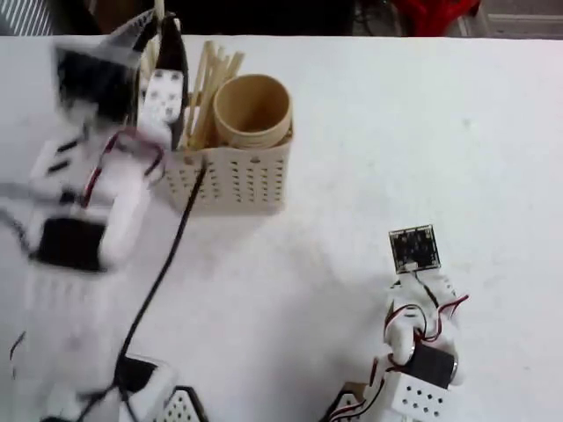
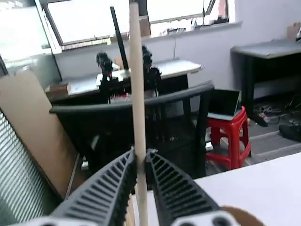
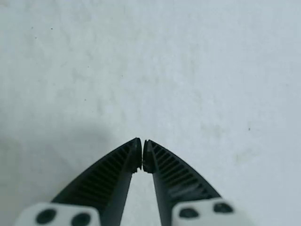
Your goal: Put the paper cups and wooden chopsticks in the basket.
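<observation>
**A:** What has the left pincer (image 2: 141,162) got?

**B:** It pinches one wooden chopstick (image 2: 136,84), and most of the stick pokes out past the fingertips. The pincer hangs over the left end of the basket (image 1: 233,180).

**A:** How will the stick handle?

**B:** Light, stiff and smooth, I'd say. A round stick may swivel or slide between ribbed fingers, so a firm hold nearer its middle looks safest.

**A:** What is inside the basket?

**B:** A paper cup (image 1: 252,110), which looks thin and easy to crush, so it's best taken at the rim. A bundle of chopsticks (image 1: 211,75) stands beside it.

**A:** And the right pincer (image 3: 142,155)?

**B:** Pressed together and empty, above the bare table (image 3: 211,70), well apart from the basket.
</observation>
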